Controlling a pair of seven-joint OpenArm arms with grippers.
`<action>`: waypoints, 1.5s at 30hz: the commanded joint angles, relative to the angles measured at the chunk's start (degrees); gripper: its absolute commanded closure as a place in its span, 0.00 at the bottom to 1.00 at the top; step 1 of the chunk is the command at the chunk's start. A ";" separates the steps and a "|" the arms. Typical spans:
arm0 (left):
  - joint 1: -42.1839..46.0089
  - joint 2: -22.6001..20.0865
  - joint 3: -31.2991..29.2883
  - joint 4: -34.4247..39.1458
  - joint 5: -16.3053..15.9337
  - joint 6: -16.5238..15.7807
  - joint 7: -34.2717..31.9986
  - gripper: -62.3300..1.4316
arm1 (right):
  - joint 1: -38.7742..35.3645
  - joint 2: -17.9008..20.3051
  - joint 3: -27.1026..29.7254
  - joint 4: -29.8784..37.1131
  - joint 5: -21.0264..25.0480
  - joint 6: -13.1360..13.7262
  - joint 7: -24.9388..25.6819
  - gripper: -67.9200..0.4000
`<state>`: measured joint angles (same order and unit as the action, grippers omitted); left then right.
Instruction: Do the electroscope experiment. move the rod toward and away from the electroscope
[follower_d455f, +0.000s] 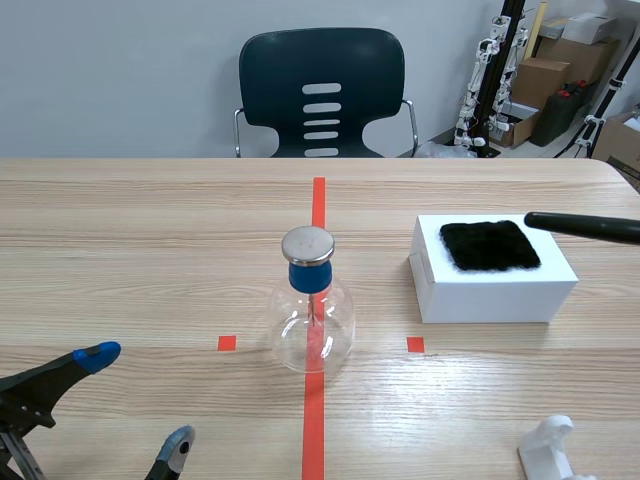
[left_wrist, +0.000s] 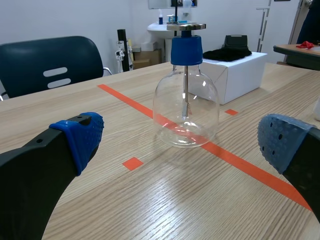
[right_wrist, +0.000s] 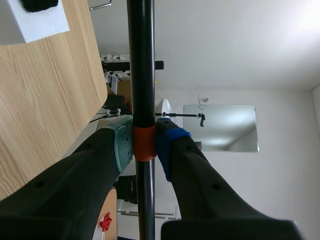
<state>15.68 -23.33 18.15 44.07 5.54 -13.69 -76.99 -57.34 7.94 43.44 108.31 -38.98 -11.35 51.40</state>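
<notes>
Electroscope (follower_d455f: 311, 300): a clear glass flask with a blue stopper and a flat metal cap. It stands upright at the middle of the counter (follower_d455f: 150, 230), on the long orange-red tape line. A thin stem hangs inside it, and I cannot tell whether any leaves at its foot are spread.

The rod (follower_d455f: 585, 227) is black and comes in from the counter's right edge. Its tip hangs over the right side of the black cloth (follower_d455f: 490, 245). The cloth lies on a white box (follower_d455f: 490, 285), which sits toward the right edge, so the tip is well apart from the electroscope.

The right gripper (right_wrist: 145, 145) has its fingers closed firmly on the rod, the pads pressing an orange band on it (right_wrist: 144, 150). The left gripper (follower_d455f: 138, 400) rests low near the counter's near left corner. Its fingers are spread wide around nothing and face the electroscope from a distance.

By my reading, the rod is in hand and at the cloth, but the pictures do not show whether it has been rubbed. The approach to the metal cap and the retreat both look yet to be done.
</notes>
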 joint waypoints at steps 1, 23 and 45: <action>0.00 -0.04 -0.07 0.66 -0.35 -0.15 -1.18 0.00 | 0.04 0.13 0.92 0.79 1.05 -0.63 -0.02 0.98; 0.00 -0.04 -0.07 0.66 -0.35 -0.15 -1.18 0.00 | 0.04 0.13 0.92 0.79 1.05 -0.63 -0.68 0.98; 0.00 -0.04 -0.07 0.66 -0.35 -0.15 -1.18 0.00 | 10.27 19.41 -10.43 6.27 -8.00 -0.63 -29.88 0.98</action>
<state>15.70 -23.33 18.15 44.07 5.54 -13.69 -76.99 -47.99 26.72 32.80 113.34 -46.96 -11.33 22.00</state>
